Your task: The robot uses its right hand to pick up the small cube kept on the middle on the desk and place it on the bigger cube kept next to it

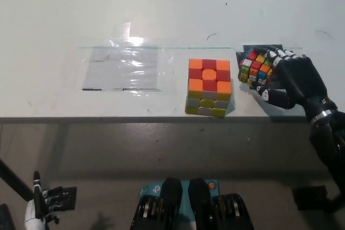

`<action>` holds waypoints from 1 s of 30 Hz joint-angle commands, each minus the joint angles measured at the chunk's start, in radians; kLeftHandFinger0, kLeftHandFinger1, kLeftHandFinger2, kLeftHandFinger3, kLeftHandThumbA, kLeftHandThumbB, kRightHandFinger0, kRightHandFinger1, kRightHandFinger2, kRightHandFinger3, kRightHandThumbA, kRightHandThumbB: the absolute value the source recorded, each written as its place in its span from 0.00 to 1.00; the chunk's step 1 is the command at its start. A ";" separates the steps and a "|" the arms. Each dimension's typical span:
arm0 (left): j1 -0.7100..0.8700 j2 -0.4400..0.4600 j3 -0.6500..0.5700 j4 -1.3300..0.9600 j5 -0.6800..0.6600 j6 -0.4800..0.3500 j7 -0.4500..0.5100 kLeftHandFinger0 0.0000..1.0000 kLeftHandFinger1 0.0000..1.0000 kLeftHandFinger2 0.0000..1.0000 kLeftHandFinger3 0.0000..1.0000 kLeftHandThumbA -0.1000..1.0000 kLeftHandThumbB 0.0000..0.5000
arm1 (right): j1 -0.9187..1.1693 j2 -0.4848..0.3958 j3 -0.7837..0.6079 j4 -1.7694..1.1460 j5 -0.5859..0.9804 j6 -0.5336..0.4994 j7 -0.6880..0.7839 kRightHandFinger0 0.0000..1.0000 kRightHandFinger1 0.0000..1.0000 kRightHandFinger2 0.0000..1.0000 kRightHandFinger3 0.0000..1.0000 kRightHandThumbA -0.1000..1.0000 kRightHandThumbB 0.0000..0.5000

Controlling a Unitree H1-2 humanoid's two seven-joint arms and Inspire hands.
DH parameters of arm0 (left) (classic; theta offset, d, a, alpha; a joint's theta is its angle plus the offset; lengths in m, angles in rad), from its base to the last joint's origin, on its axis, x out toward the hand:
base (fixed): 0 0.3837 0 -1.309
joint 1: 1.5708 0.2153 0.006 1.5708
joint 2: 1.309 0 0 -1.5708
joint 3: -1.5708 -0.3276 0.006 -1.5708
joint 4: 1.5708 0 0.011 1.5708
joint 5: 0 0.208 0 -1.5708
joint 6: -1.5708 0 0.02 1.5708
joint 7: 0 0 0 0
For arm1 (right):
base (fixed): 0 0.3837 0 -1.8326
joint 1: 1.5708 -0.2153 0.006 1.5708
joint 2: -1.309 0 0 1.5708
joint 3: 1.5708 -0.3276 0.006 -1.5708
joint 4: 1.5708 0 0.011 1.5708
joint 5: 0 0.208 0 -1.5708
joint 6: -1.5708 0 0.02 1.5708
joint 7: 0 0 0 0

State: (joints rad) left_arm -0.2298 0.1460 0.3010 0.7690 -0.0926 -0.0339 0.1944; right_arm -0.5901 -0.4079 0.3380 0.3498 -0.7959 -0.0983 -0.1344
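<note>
Small cube (pixel 255 67) in right hand (pixel 288 82), beside bigger cube (pixel 209 87).

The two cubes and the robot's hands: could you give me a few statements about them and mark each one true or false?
1. The black right hand holds the small cube. True.
2. The small cube rests on top of the big cube. False: it is beside it, to its right.
3. The white left hand touches the big cube. False: it hangs low at the lower left, away from the desk.
4. The big cube's top is orange and red. True.
</note>
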 commanded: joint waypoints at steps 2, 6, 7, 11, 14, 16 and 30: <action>-0.005 0.016 0.004 -0.013 -0.008 -0.027 0.014 0.16 0.28 0.40 0.45 1.00 0.50 | -0.079 -0.019 -0.037 -0.066 -0.008 -0.034 -0.047 0.00 0.03 0.31 0.07 0.00 0.36; 0.005 0.011 0.008 -0.022 -0.010 -0.018 0.020 0.16 0.30 0.45 0.54 1.00 0.47 | -0.096 -0.028 -0.050 -0.101 -0.011 -0.043 -0.042 0.00 0.00 0.25 0.14 0.00 0.25; 0.006 0.011 0.006 -0.024 -0.007 -0.016 0.020 0.13 0.29 0.44 0.55 1.00 0.46 | -0.104 -0.031 -0.052 -0.106 -0.014 -0.047 -0.041 0.00 0.00 0.24 0.12 0.00 0.24; 0.015 0.015 -0.001 -0.026 -0.001 -0.018 0.015 0.14 0.28 0.41 0.52 1.00 0.48 | -0.132 -0.035 -0.066 -0.136 -0.005 -0.057 -0.034 0.00 0.00 0.20 0.01 0.00 0.30; 0.020 0.015 -0.002 -0.026 0.001 -0.023 0.015 0.11 0.25 0.39 0.48 1.00 0.45 | -0.147 -0.039 -0.071 -0.163 -0.007 -0.065 -0.026 0.00 0.01 0.21 0.02 0.00 0.40; 0.021 0.012 0.001 -0.028 -0.003 -0.019 0.017 0.06 0.25 0.41 0.48 1.00 0.45 | -0.155 -0.041 -0.073 -0.185 -0.009 -0.065 -0.014 0.00 0.00 0.21 0.00 0.00 0.43; 0.025 0.010 0.010 -0.029 -0.022 -0.012 0.010 0.16 0.26 0.38 0.43 1.00 0.43 | -0.102 0.023 -0.063 -0.355 0.007 -0.016 0.087 0.00 0.00 0.20 0.00 0.00 0.49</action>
State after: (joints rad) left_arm -0.1995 0.1448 0.3044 0.7605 -0.1026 -0.0316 0.1943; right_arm -0.6724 -0.3986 0.2895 0.0552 -0.7991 -0.1334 -0.0823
